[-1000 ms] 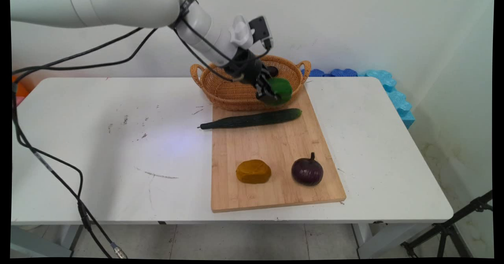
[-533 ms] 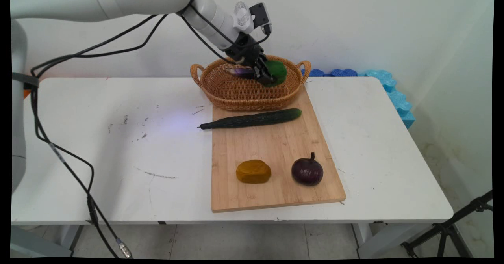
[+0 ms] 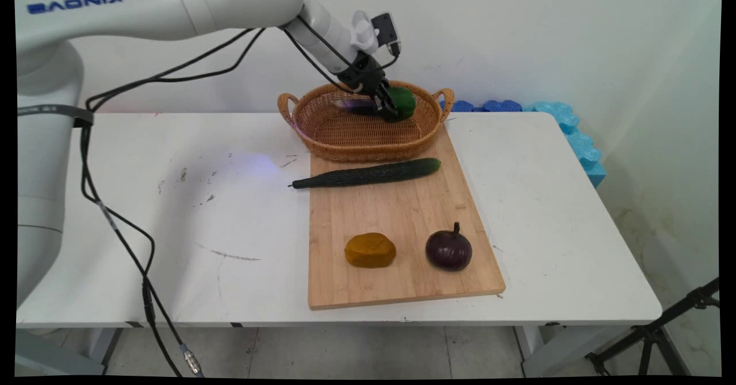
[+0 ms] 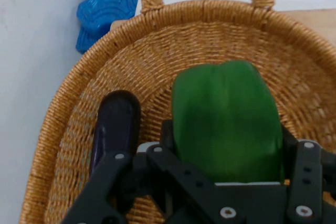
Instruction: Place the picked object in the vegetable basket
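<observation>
In the main view, my hand (image 3: 392, 104) is positioned over the far right part of the wicker basket (image 3: 345, 138) and is pinching a green pepper (image 3: 402, 103), which sits within the basket's rim outline. A dark purple eggplant (image 3: 359, 108) lies in the basket just beside the pepper, on its left. The basket stands at the far end of the wooden cutting board (image 3: 402, 212) on the white bench (image 3: 172, 212). A cucumber (image 3: 368, 174) lies across the board just in front of the basket, its stem end overhanging the board's left edge. Near the board's front edge rest an orange-brown lump (image 3: 370, 250) and, to its right and apart from it, a round purple onion (image 3: 449, 250). In the hand view, the pepper (image 4: 226, 119) is clamped between my fingers (image 4: 307, 182) above the basket's woven floor (image 4: 157, 66); the eggplant (image 4: 115, 129) lies to its left; blue foam (image 4: 107, 3) shows beyond the rim.
</observation>
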You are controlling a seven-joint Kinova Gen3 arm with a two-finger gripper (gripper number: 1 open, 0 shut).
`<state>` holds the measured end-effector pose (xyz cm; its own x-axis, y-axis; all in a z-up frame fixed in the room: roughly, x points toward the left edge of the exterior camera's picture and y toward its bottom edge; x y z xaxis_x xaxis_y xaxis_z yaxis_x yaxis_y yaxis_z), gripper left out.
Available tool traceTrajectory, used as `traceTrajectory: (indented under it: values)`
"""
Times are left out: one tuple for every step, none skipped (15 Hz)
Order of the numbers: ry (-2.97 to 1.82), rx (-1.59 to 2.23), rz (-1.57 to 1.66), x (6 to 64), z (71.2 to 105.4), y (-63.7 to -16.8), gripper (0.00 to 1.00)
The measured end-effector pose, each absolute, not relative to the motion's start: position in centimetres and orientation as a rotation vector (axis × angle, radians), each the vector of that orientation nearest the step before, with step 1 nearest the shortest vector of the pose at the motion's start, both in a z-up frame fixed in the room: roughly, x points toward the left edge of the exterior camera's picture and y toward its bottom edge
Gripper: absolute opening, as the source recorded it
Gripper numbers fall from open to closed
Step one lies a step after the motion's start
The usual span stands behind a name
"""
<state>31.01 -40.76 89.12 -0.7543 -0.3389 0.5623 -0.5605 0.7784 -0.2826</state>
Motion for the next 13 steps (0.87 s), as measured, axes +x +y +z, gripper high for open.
traceTrajectory:
  values:
    - [-2.482, 0.676, 0.605, 31.0, 88.6, -41.3, 0.0]
    - [-2.485, 0.678, 0.6, 30.9, 87.9, -42.0, 0.0]
    - [-2.487, 0.677, 0.594, 30.7, 87.4, -42.4, 0.0]
    - [-2.488, 0.677, 0.587, 30.6, 86.9, -43.0, 0.0]
    - [-2.488, 0.677, 0.582, 30.5, 86.5, -43.3, 0.0]
    - [-2.488, 0.677, 0.578, 30.4, 86.2, -43.6, 0.0]
    - [-2.488, 0.678, 0.571, 30.3, 85.8, -44.0, 0.0]
    - [-2.489, 0.679, 0.565, 30.2, 85.5, -44.3, 0.0]
    - [-2.489, 0.681, 0.56, 30.2, 85.1, -44.5, 0.0]
    - [-2.489, 0.683, 0.554, 30.1, 84.9, -44.8, 0.0]
    - [-2.489, 0.683, 0.55, 30.0, 84.7, -44.9, 1.0]
    - [-2.489, 0.684, 0.546, 30.0, 84.5, -45.1, 1.0]
    - [-2.488, 0.683, 0.543, 29.9, 84.4, -45.2, 1.0]
